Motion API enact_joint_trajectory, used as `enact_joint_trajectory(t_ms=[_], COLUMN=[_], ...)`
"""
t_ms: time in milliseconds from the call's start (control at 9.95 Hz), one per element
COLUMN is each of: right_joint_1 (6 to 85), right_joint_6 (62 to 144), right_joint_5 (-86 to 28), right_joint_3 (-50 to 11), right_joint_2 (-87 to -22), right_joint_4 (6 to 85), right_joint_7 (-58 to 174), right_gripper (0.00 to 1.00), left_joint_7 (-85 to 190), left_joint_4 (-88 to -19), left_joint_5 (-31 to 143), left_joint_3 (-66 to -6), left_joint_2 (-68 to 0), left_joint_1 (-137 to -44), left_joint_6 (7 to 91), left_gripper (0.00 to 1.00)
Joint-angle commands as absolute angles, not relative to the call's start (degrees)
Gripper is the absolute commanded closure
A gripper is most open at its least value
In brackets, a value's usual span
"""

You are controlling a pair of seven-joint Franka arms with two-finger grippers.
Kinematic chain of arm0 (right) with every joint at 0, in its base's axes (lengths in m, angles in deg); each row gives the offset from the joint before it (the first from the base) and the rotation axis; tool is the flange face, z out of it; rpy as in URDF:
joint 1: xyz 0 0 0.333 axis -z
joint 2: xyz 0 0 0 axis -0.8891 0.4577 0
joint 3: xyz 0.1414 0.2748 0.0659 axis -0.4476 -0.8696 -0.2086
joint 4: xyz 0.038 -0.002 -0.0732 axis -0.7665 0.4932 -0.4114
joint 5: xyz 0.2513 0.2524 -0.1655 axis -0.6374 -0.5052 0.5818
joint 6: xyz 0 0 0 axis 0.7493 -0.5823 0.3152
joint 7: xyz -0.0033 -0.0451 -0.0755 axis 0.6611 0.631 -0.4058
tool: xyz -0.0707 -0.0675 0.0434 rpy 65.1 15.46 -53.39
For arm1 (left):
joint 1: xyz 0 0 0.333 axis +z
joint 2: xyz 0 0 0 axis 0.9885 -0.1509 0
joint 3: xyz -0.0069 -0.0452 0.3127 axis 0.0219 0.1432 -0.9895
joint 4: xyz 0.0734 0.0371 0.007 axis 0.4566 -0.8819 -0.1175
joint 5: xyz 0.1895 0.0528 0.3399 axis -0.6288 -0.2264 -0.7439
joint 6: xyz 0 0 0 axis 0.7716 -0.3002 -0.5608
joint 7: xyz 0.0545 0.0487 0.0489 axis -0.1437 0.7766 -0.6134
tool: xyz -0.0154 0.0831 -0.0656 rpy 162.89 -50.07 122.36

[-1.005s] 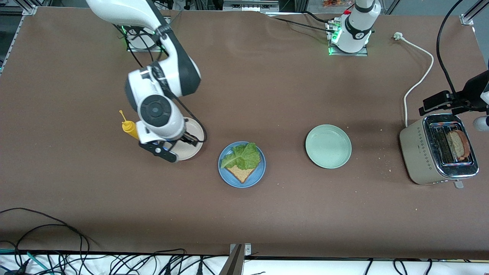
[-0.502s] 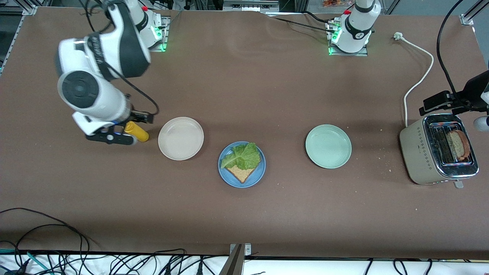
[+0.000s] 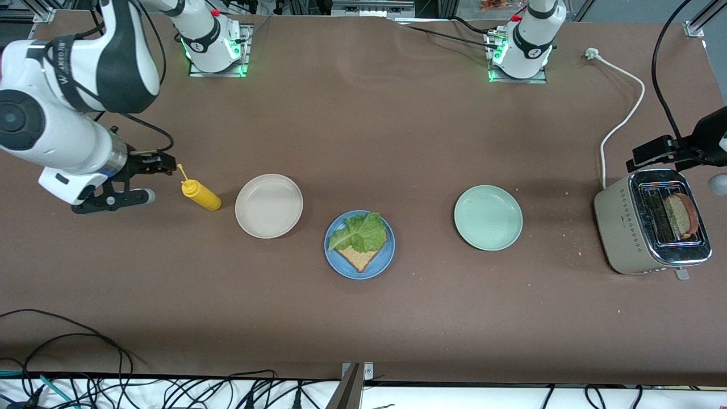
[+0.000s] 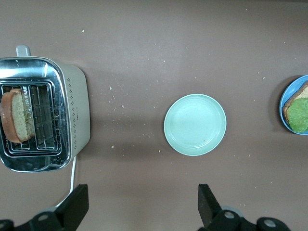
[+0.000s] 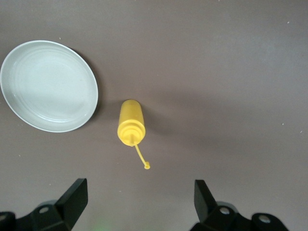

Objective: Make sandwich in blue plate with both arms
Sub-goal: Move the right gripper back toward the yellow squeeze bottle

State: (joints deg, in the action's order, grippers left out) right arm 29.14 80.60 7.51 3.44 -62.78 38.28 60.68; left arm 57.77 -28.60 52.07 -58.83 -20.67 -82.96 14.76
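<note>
The blue plate [image 3: 359, 268] lies mid-table and holds one tan bread slice [image 3: 359, 258] with a green lettuce leaf [image 3: 362, 232] on top. Its rim [image 4: 282, 103] also shows in the left wrist view. Another bread slice [image 3: 681, 216] stands in a slot of the toaster [image 3: 627, 224]. My right gripper [image 3: 152, 179] is open and empty, beside the yellow squeeze bottle [image 3: 200, 195] toward the right arm's end of the table. Its fingers [image 5: 72, 199] frame bare table in the right wrist view. My left gripper [image 3: 676, 156] hangs open and empty by the toaster [image 4: 72, 106].
A beige plate [image 3: 268, 205] lies between the yellow bottle and the blue plate. A pale green plate [image 3: 488, 217] lies between the blue plate and the toaster. The toaster's white cord [image 3: 622, 119] runs toward the left arm's base. Crumbs dot the table near the toaster.
The right arm has swung from over the beige plate, past the yellow bottle, toward its own end of the table, uncovering that plate. The left arm has barely moved.
</note>
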Motion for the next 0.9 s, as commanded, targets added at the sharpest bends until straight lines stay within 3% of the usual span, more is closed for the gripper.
enact_joint_trajectory(t_ms=[0,603,804], right_joint_1=[30.9,61.8,66.7], right_joint_6=[82.4,89.8,89.8], right_joint_5=[4.2,-10.2,-18.5], right_joint_3=[6.1,-10.6,-12.0], right_joint_2=[-63.5,-61.7,-57.5], right_joint_4=[40.1,48.2,48.4], right_joint_7=[71.2,109.6,125.3], right_gripper=[0.02,0.02,0.02], left_joint_7=[59.1,67.1,70.2], left_joint_4=[-28.7,-28.9,-28.9], left_joint_5=[51.2,44.7,44.9], left_joint_3=[-59.2,-59.3,-59.3], left_joint_2=[-20.4,-23.1,-25.9], left_joint_1=[-82.3,-77.2,-73.8], left_joint_6=[14.8,15.3,16.0], left_gripper=[0.0,0.0,0.0])
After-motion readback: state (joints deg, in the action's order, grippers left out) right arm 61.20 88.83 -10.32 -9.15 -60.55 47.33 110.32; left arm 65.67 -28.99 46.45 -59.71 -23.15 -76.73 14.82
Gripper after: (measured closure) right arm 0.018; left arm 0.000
